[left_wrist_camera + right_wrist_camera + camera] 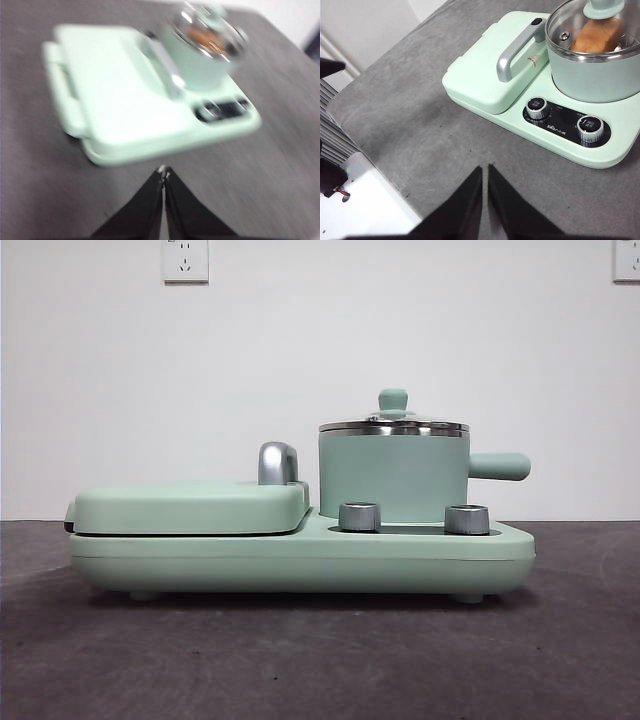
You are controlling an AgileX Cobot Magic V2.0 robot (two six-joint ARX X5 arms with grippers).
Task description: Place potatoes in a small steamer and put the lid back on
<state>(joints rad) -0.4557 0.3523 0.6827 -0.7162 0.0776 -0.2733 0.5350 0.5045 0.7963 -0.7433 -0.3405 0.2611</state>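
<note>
The small steamer point(393, 478) stands on the mint-green cooker base, its side handle pointing right. The glass lid point(393, 421) with its mint knob sits on the steamer's rim. Through the glass I see the orange-brown piece of bread point(597, 36) inside the pot; it also shows as an orange blur point(206, 37) in the left wrist view. My left gripper point(164, 173) is shut and empty, held above the table away from the cooker. The right gripper point(484, 171) is shut too, above bare table in front of the cooker's knobs. Neither arm shows in the front view.
A flat mint griddle cover point(190, 507) with a chrome handle point(277, 462) fills the base's left half. Two steel knobs point(360, 516) point(466, 519) sit at the front of the base point(300, 560). The grey table's edge point(380, 180) lies close to the right gripper.
</note>
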